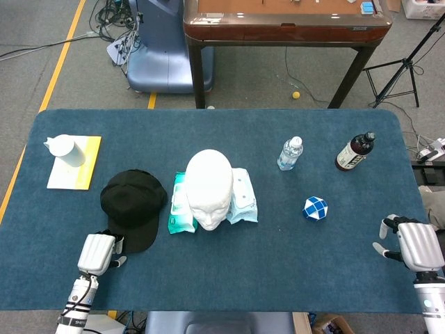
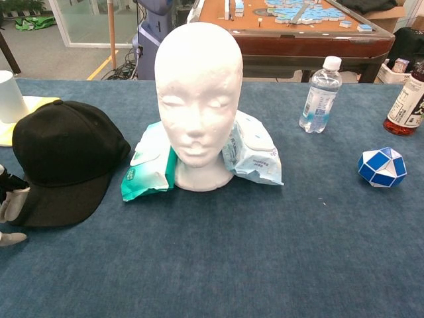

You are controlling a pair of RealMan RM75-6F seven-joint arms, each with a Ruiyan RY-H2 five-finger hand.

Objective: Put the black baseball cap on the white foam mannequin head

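Note:
The black baseball cap [image 1: 132, 203] lies flat on the blue table, left of the white foam mannequin head [image 1: 208, 186], its brim toward the near edge. In the chest view the cap [image 2: 63, 159] sits at the far left and the mannequin head [image 2: 197, 99] stands upright in the middle. My left hand [image 1: 96, 253] rests at the brim's near-left corner, holding nothing; its fingers [image 2: 13, 204] show at the frame's left edge beside the brim. My right hand [image 1: 417, 245] is at the near right edge, fingers apart and empty.
A green wipes pack [image 1: 179, 209] and a pale blue one [image 1: 243, 198] flank the mannequin's base. A water bottle [image 1: 290, 153], a brown bottle [image 1: 354, 152] and a blue-white puzzle ball [image 1: 315, 207] stand to the right. A white cup [image 1: 64, 148] sits on a yellow pad [image 1: 87, 170] at far left.

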